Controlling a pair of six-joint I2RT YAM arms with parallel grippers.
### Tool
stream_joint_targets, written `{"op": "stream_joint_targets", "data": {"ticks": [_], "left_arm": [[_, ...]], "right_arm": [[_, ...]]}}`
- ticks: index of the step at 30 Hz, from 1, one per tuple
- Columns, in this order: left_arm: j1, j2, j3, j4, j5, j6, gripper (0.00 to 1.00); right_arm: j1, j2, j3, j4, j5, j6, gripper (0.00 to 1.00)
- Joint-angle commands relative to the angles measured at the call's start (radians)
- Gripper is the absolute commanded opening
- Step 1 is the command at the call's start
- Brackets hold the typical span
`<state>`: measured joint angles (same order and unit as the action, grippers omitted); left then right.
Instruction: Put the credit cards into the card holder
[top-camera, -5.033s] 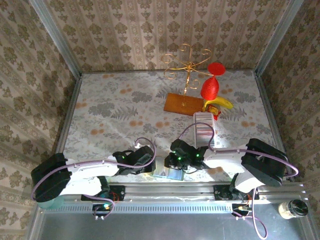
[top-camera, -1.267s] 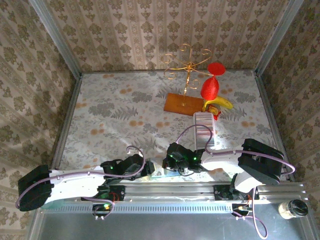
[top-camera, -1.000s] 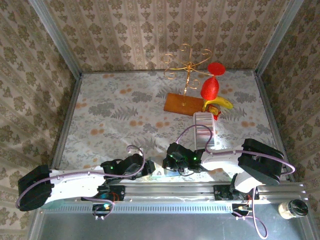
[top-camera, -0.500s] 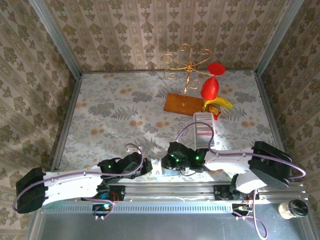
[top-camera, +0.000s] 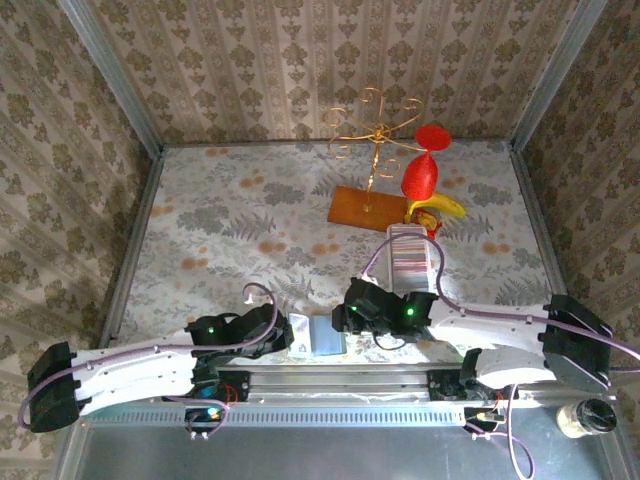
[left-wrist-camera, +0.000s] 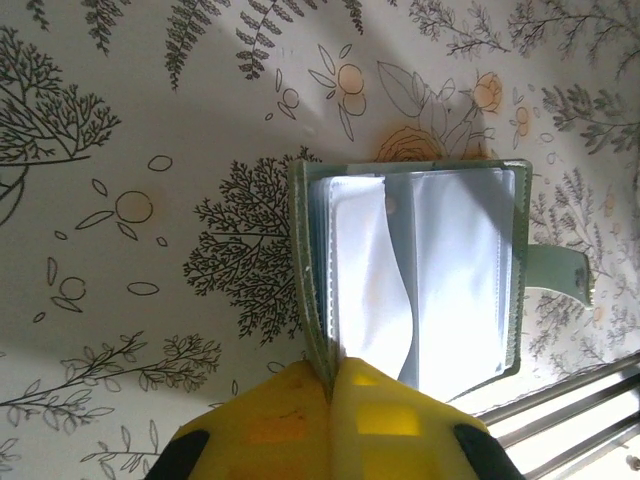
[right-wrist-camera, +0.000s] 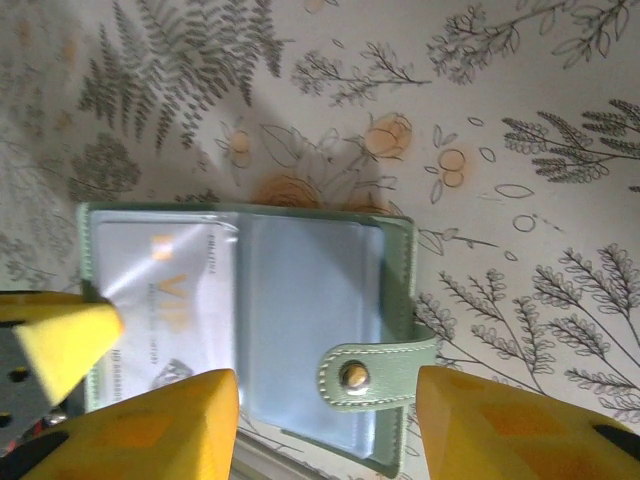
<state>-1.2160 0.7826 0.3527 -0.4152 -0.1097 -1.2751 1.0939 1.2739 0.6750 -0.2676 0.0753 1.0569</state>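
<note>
The grey-green card holder (top-camera: 325, 338) lies open at the table's near edge, its bluish pockets (left-wrist-camera: 455, 270) facing up. My left gripper (left-wrist-camera: 336, 370) is shut on the edge of its left cover. In the right wrist view a pale credit card (right-wrist-camera: 165, 305) with gold "VIP" lettering sits inside the left pocket. My right gripper (right-wrist-camera: 325, 420) hovers open over the card holder (right-wrist-camera: 300, 300), and the snap tab (right-wrist-camera: 372, 378) shows between its yellow fingers, untouched. In the top view the left gripper (top-camera: 288, 335) and right gripper (top-camera: 347, 322) flank the holder.
A long white ribbed tray (top-camera: 408, 255) stands just beyond the right arm. Farther back are a brown wooden board (top-camera: 365, 208) with a gold wire stand (top-camera: 375, 125), plus red and yellow toys (top-camera: 425, 190). The metal rail (top-camera: 330, 380) runs right below the holder.
The left gripper has closed on the holder's cover. The right gripper has opened and drawn back to the right, and the holder now lies open between the arms.
</note>
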Motion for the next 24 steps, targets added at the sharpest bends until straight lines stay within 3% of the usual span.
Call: {"op": "stream_joint_targets", "data": {"ticks": [1, 11, 24], "left_arm": [[0.004, 0.022, 0.041, -0.074, -0.011, 0.043, 0.00], [0.006, 0.046, 0.058, -0.068, -0.006, 0.050, 0.00], [0.006, 0.043, 0.055, -0.068, -0.006, 0.044, 0.00]], "right_arm": [[0.006, 0.049, 0.056, -0.062, 0.007, -0.039, 0.51], [0.032, 0.210, 0.175, -0.167, 0.015, -0.093, 0.51], [0.047, 0.188, 0.168, -0.236, 0.084, -0.080, 0.27]]}}
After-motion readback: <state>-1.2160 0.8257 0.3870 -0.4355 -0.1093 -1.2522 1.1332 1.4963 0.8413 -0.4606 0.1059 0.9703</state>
